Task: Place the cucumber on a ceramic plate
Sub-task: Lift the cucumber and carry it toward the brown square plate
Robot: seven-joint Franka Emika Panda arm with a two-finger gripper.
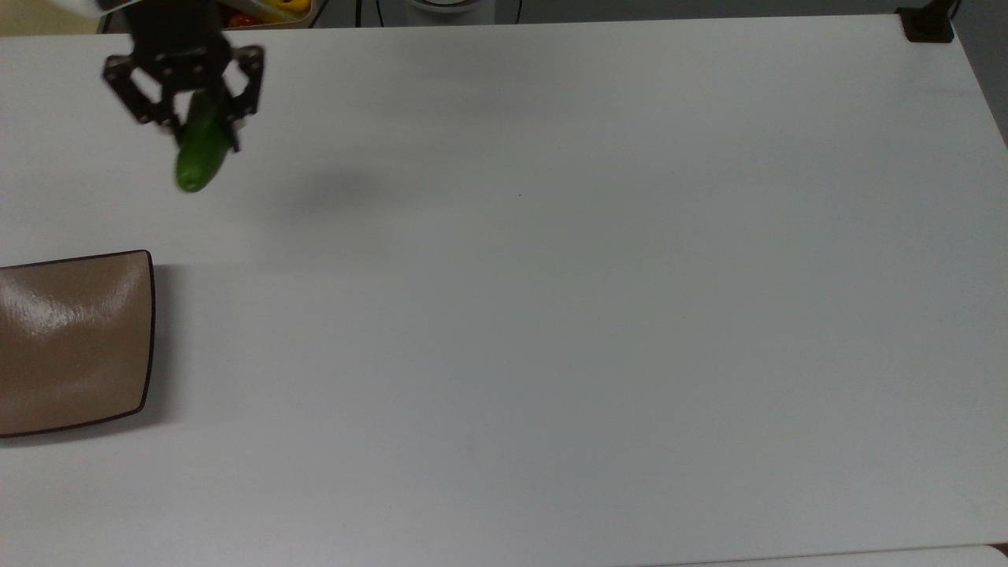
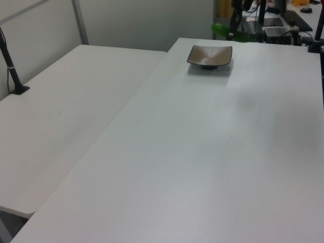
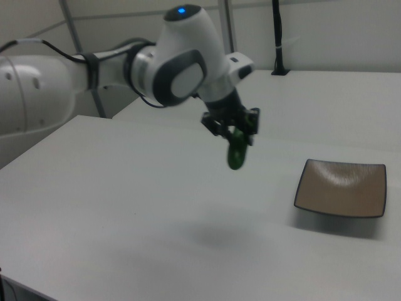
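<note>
While you scan top view from its left: ceramic plate (image 1: 75,342) sits at left edge, on white table (image 1: 551,315), nothing on it. Up and to its right, gripper (image 1: 198,130) hangs above table, fingers clamped on cucumber (image 1: 201,153); cucumber off surface, well apart from plate. Soft shadow lies on table right of gripper. In right view, you see white arm (image 3: 125,69) reaching in from left, cucumber (image 3: 237,150) dangling lengthwise under gripper (image 3: 237,130), plate (image 3: 341,187) farther right.

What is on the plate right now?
Nothing: the plate shows a bare glossy surface, uncovered in the right view. The cucumber hangs in the gripper above the table, apart from the plate.
</note>
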